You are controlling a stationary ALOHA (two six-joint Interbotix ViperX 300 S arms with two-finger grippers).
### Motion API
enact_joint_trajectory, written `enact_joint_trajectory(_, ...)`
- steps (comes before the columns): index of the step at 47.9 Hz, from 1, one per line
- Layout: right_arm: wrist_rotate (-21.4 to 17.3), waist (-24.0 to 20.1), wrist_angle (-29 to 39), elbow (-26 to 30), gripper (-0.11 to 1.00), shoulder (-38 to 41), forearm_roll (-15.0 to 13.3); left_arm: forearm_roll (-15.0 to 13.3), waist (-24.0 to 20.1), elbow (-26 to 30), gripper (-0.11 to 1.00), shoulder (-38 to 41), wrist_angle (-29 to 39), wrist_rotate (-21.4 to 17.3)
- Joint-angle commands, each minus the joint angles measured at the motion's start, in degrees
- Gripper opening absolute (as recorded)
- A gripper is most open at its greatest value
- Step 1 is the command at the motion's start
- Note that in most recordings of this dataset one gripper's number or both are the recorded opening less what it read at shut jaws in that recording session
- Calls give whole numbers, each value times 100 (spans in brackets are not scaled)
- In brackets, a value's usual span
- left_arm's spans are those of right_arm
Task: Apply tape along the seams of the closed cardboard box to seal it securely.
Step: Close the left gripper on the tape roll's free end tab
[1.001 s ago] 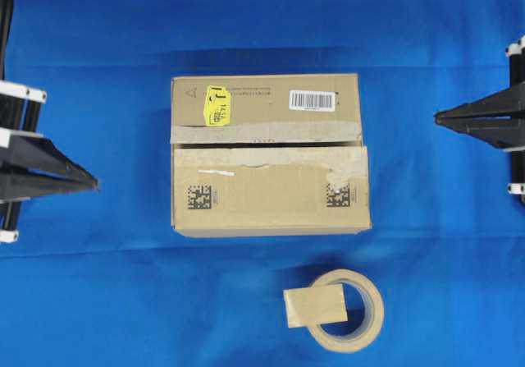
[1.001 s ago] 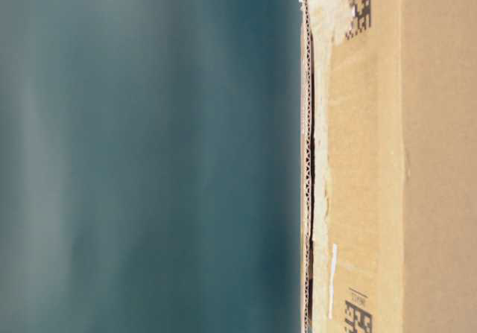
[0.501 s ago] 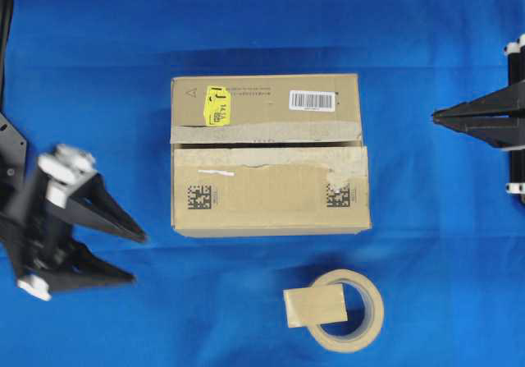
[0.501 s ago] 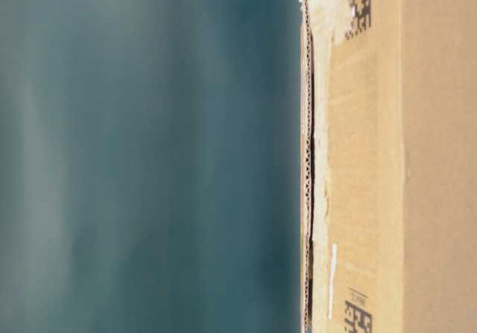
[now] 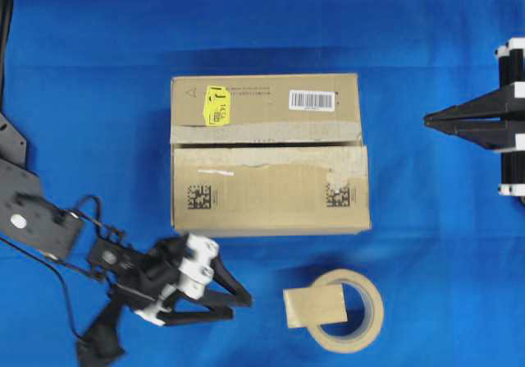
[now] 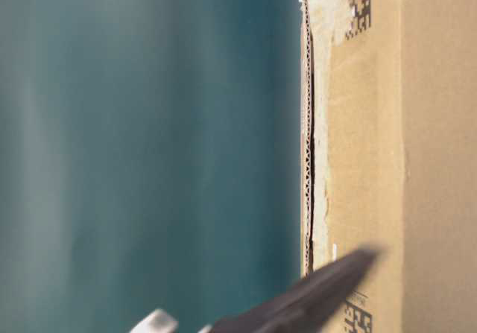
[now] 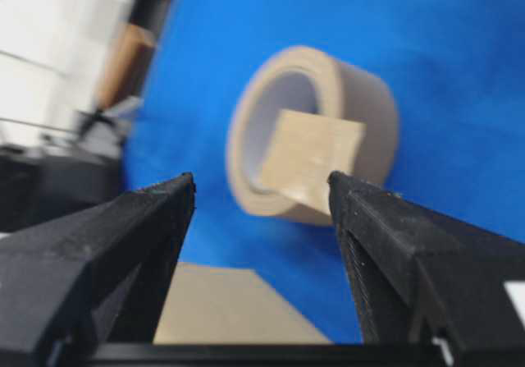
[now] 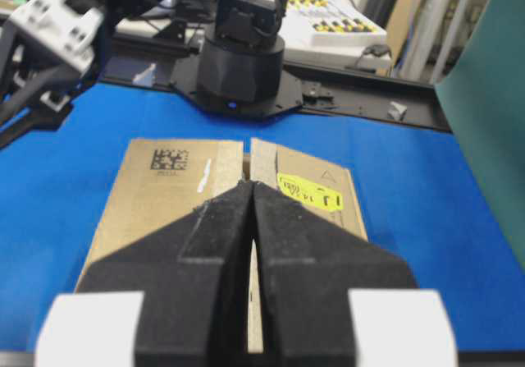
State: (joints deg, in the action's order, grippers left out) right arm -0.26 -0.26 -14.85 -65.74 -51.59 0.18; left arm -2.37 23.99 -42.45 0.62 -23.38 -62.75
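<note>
A blue cloth (image 5: pixel 98 96) covers the work surface. The cardboard box (image 5: pixel 267 194) sits closed at the centre of the overhead frame, its yellow sticker (image 5: pixel 216 104) and white barcode label (image 5: pixel 312 99) on the upper flap. The seams (image 5: pixel 267 144) run left to right across the box top, edged by pale torn strips. At lower centre-right, below the box, a tape roll (image 5: pixel 361 322) lies flat, with the tape (image 5: pixel 315 307) resting across its left rim. The left gripper (image 5: pixel 244 299) is at lower left, jaws spread wide and holding nothing, tips pointing toward the tape but apart from it. The right gripper (image 5: pixel 426 121) is at the right edge, jaws pressed together, empty.
</note>
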Motion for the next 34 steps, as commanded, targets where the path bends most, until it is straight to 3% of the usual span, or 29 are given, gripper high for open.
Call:
enact_joint_trajectory(1,-9,0,-62,114,-2,35,9,-9,-79,316,63,193,211,-9)
enact_joint_trajectory(11,0,-9,-62,88,-2,97,9,0,-255,650,62,809,229,-79)
enact_joint_trajectory(26,35,-9,-26,88,-2,105,0,0,-387,1178,62,1494,272,-686)
enact_joint_trajectory(34,62,-9,-18,88,-2,114,0,0,-369,1301,62,1582,272,-747)
